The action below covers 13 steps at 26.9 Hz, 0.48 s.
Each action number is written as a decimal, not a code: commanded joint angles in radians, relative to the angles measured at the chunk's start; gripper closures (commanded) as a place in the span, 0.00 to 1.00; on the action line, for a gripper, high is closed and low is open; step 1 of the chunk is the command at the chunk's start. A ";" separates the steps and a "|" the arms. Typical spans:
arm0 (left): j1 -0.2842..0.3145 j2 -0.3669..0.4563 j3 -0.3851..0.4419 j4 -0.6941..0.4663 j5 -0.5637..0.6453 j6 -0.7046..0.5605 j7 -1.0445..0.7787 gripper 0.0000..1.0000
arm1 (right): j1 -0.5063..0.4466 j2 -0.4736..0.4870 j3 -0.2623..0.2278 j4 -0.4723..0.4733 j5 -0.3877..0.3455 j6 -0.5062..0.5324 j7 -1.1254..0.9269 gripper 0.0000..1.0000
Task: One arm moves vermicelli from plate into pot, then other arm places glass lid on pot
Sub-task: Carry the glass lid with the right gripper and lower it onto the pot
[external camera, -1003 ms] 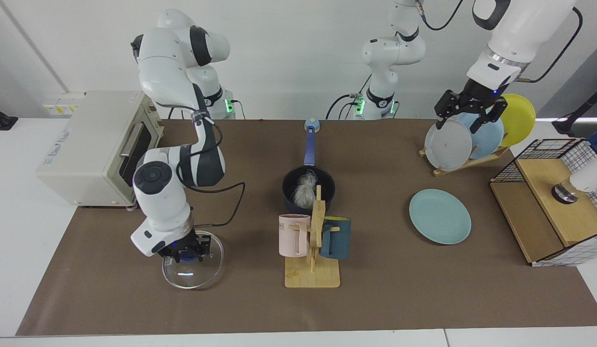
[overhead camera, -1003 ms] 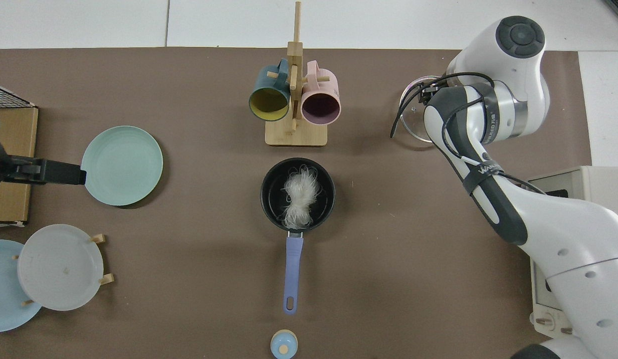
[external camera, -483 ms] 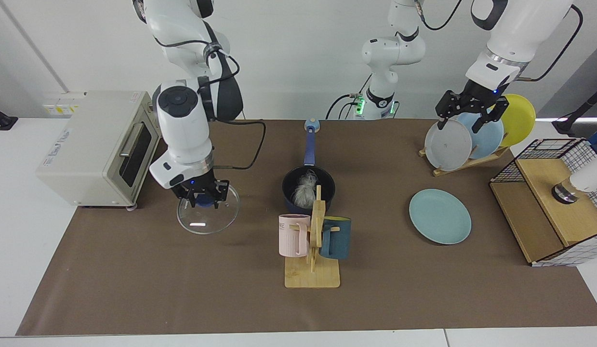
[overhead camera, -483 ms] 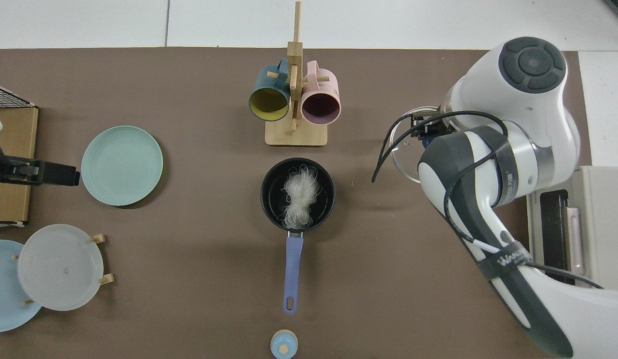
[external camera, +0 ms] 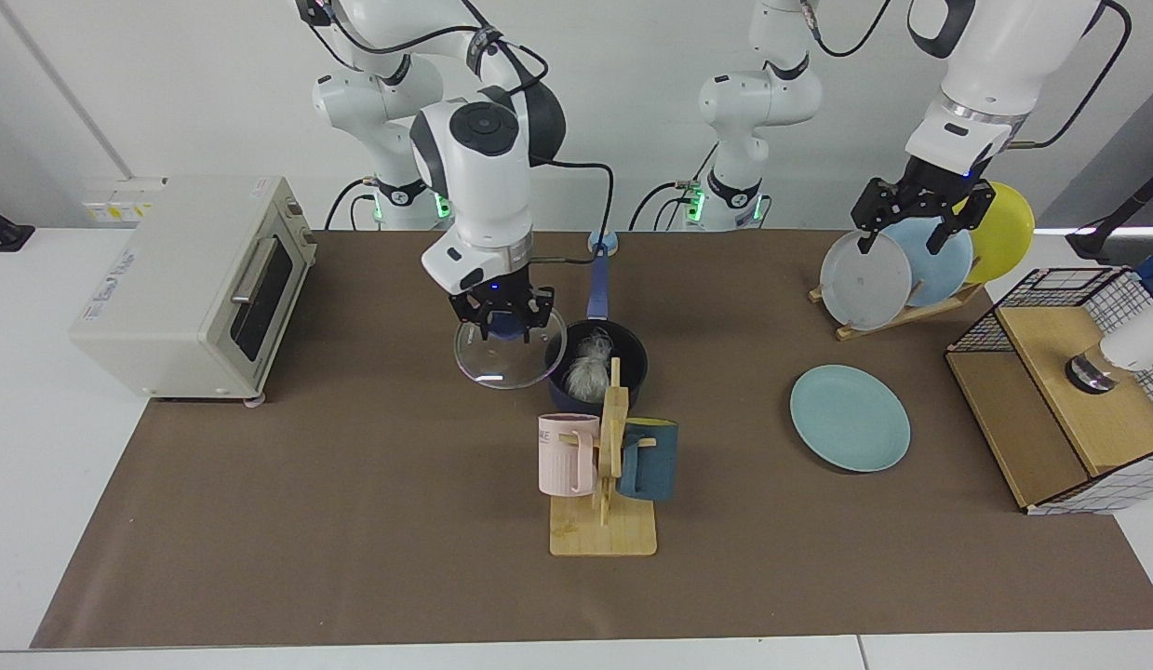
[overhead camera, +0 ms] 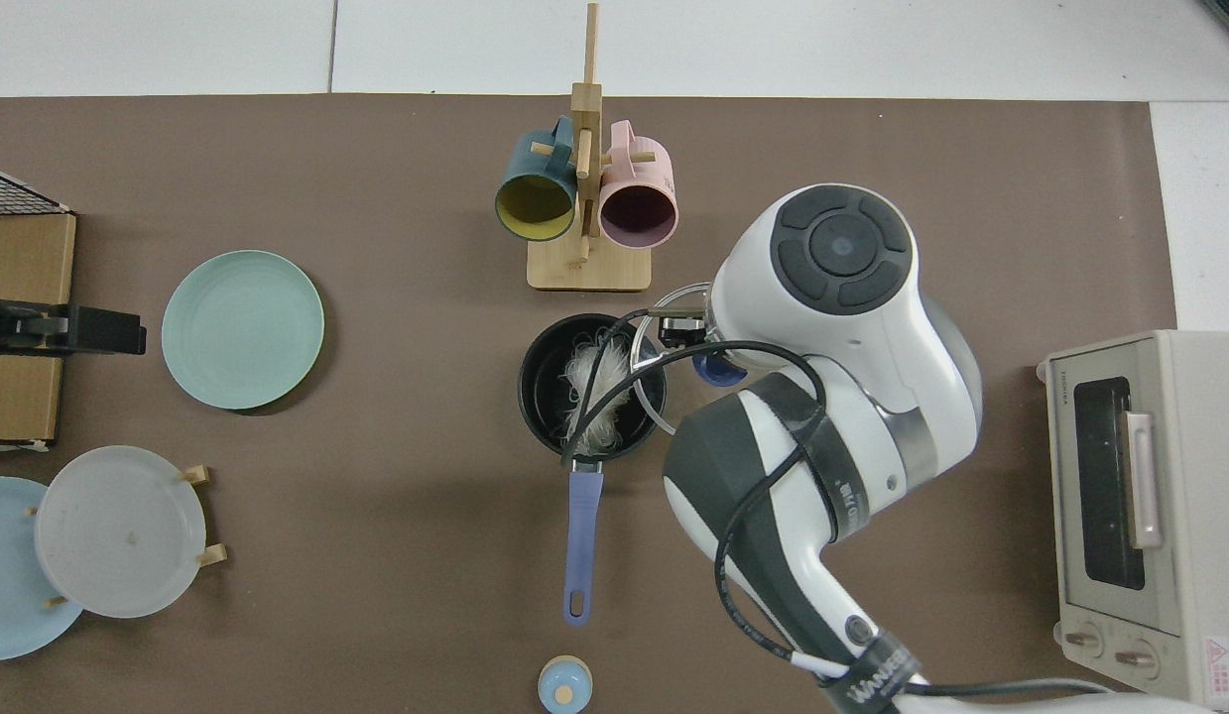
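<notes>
- The right gripper (external camera: 504, 314), centre of the facing view, is clamped on the blue knob of the round clear glass lid (external camera: 508, 351).
- The small dark navy pot (external camera: 596, 363) with the white vermicelli bundle (external camera: 586, 366) lies just to the lid's right in the picture; their rims overlap.
- The left gripper (external camera: 920, 212) waits with fingers apart at the upper right, and the round teal-green plate (external camera: 850, 417) is bare.

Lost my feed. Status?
Right gripper holds glass lid beside pot. Vermicelli inside. Left gripper waits above table.
</notes>
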 commanded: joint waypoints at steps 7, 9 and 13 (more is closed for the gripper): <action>-0.010 -0.019 0.008 -0.022 -0.016 0.034 -0.036 0.01 | 0.151 0.132 -0.011 0.109 -0.016 0.019 0.165 1.00; -0.010 -0.017 0.008 -0.023 -0.016 0.032 -0.036 0.01 | 0.157 0.142 -0.011 0.109 -0.025 0.020 0.169 1.00; -0.010 -0.017 0.006 -0.024 -0.016 0.031 -0.036 0.01 | 0.169 0.159 -0.011 0.110 -0.031 0.026 0.185 1.00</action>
